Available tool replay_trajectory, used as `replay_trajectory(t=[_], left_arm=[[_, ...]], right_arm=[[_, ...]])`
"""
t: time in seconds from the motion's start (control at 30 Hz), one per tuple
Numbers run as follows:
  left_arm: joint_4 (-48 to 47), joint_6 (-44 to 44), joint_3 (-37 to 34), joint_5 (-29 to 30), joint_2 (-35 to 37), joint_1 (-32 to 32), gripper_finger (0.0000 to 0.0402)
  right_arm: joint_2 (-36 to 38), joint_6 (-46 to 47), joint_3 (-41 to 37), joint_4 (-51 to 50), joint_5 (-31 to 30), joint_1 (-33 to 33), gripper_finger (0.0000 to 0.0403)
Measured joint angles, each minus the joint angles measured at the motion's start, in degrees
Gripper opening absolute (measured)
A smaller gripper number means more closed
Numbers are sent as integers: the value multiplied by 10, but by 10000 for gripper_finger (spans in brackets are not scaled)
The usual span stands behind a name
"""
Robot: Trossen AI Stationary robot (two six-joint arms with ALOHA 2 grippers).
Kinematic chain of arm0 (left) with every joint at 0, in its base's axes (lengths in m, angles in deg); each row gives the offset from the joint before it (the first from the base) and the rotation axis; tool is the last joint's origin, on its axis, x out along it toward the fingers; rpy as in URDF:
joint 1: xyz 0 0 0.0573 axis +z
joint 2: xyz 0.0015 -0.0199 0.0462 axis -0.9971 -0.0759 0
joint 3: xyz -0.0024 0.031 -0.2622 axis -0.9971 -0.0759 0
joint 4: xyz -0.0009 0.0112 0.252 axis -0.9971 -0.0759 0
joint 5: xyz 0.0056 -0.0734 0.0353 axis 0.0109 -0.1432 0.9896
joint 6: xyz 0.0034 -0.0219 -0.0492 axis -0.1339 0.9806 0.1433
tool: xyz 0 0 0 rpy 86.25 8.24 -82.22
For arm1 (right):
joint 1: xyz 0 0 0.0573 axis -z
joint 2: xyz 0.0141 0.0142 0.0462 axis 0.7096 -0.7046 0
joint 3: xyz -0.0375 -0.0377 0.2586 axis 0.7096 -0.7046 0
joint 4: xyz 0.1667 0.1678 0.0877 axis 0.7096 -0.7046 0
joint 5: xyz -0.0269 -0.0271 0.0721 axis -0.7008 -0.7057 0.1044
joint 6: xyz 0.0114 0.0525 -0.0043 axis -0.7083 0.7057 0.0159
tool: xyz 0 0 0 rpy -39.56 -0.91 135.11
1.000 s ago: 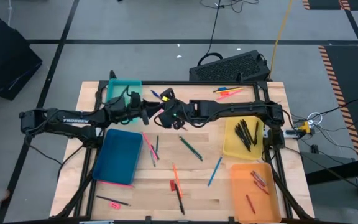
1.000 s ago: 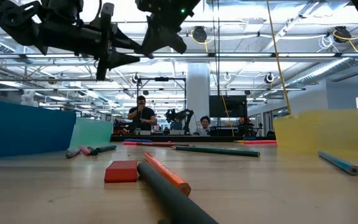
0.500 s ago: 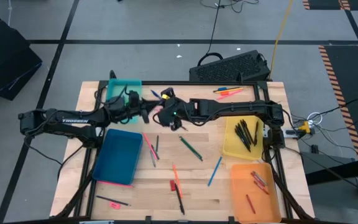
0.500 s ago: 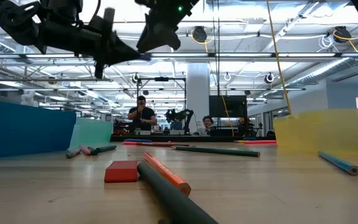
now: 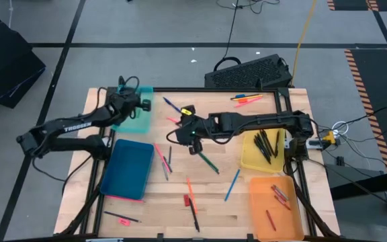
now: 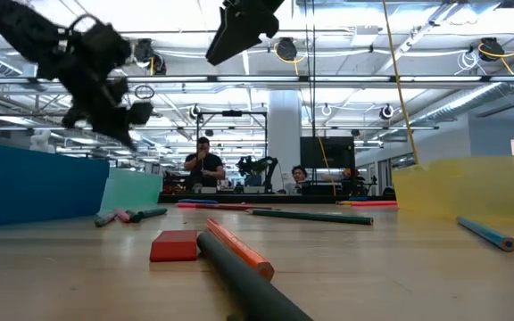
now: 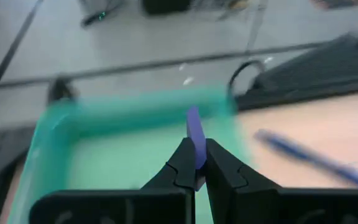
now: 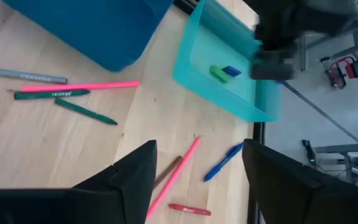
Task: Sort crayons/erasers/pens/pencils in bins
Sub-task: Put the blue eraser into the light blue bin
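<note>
Over the teal bin (image 7: 104, 155), left gripper (image 7: 195, 163) pinches a blurred purple eraser (image 7: 195, 138)

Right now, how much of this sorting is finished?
Partly. The yellow bin holds dark pens, the orange bin some crayons, the teal bin two erasers. The left gripper holds a purple eraser over the teal bin. Many sticks and a red eraser remain on the table.

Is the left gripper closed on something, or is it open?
Closed: the left gripper pinches a small purple eraser between its fingertips, over the teal bin.
</note>
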Motion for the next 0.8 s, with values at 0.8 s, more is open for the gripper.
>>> replay_trajectory(t=[0.8], left_arm=[[18,51,89,-102,-279,67,60]], right_arm=[[0,98,0,-38,2,-13,249]])
